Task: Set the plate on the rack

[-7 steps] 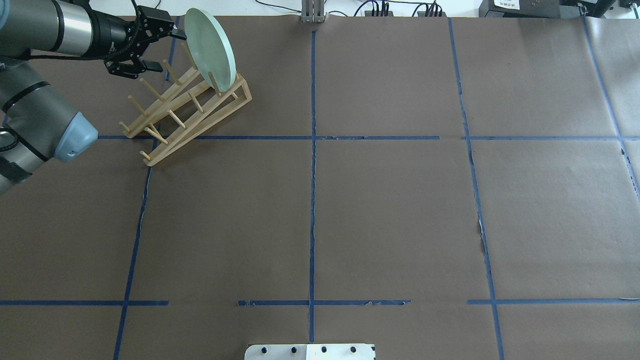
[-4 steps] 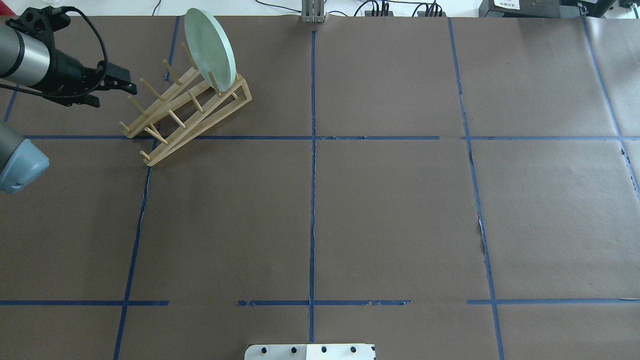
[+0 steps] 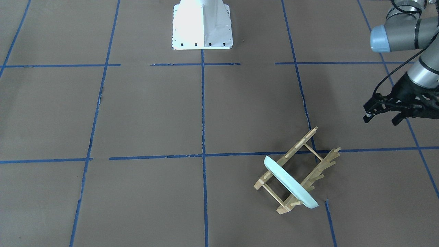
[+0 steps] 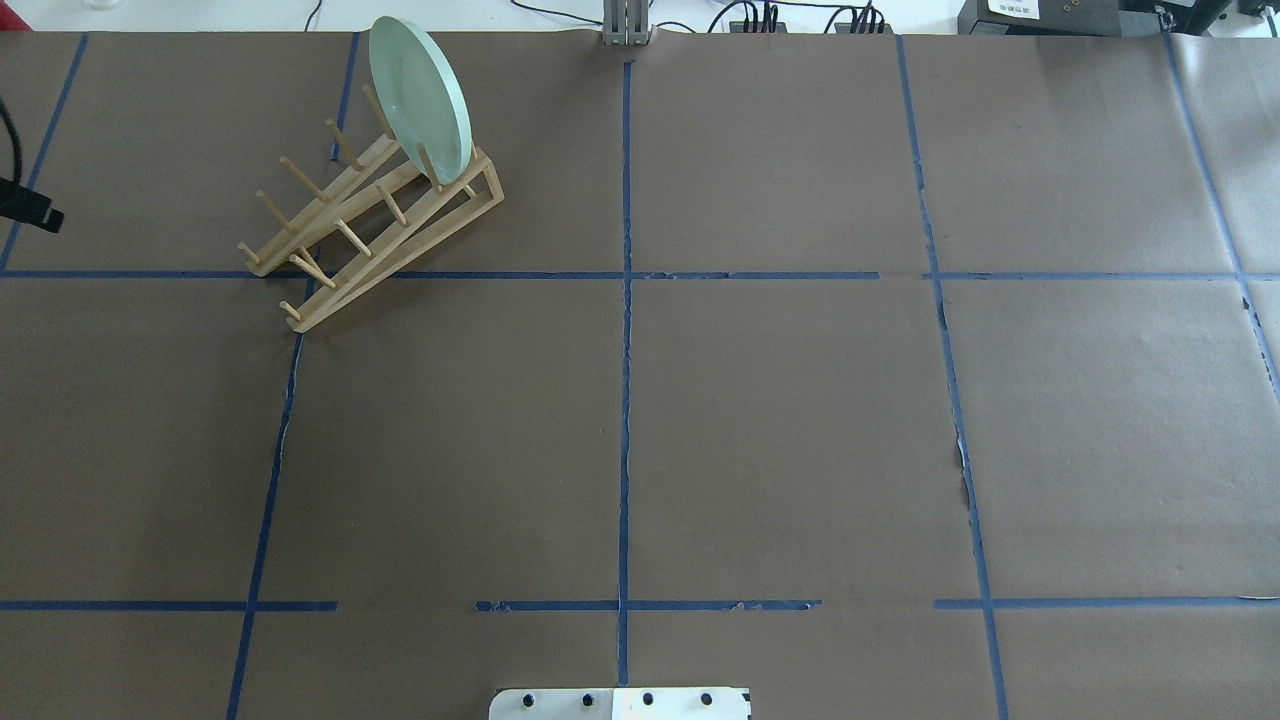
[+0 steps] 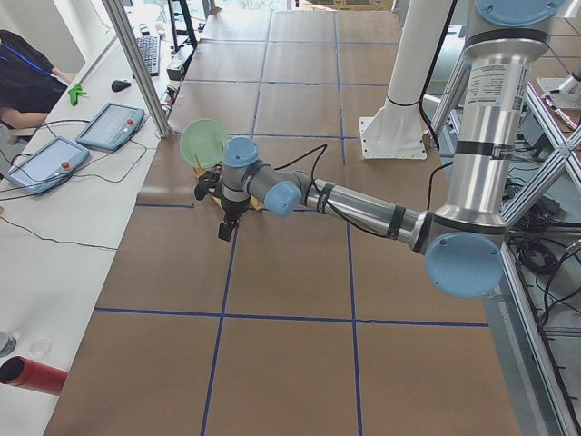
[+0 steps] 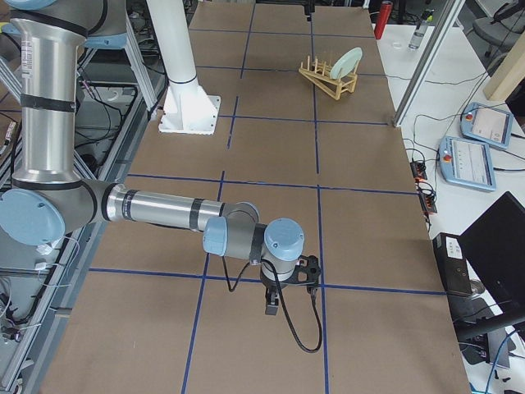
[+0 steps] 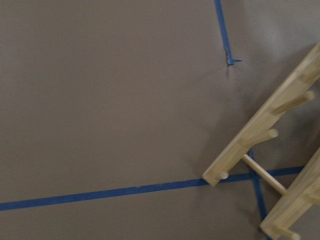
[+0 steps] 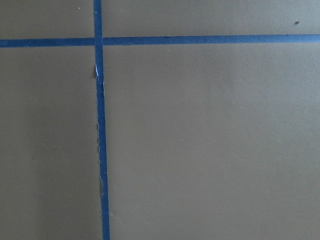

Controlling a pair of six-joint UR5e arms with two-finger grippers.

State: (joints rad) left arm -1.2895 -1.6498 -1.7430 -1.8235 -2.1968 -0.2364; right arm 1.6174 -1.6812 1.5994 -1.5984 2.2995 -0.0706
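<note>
The pale mint-green plate (image 4: 420, 95) stands on edge between the pegs at the far end of the light wooden rack (image 4: 370, 215), at the table's far left. It also shows in the front view (image 3: 289, 181) on the rack (image 3: 297, 145). My left gripper (image 3: 381, 119) is open and empty, well off to the left of the rack. In the overhead view only one fingertip (image 4: 35, 212) shows at the left edge. The left wrist view shows the rack's near end (image 7: 265, 140). My right gripper (image 6: 287, 287) shows only in the right side view, and it is open.
The white robot base plate (image 4: 620, 703) is at the near middle edge. A grey post (image 4: 626, 25) stands at the far edge. Blue tape lines cross the brown table. Operator tablets (image 5: 109, 125) lie on the side bench.
My left gripper has drawn back from the plate's rim to the left, almost out of the overhead view. The plate stays standing on the rack.
</note>
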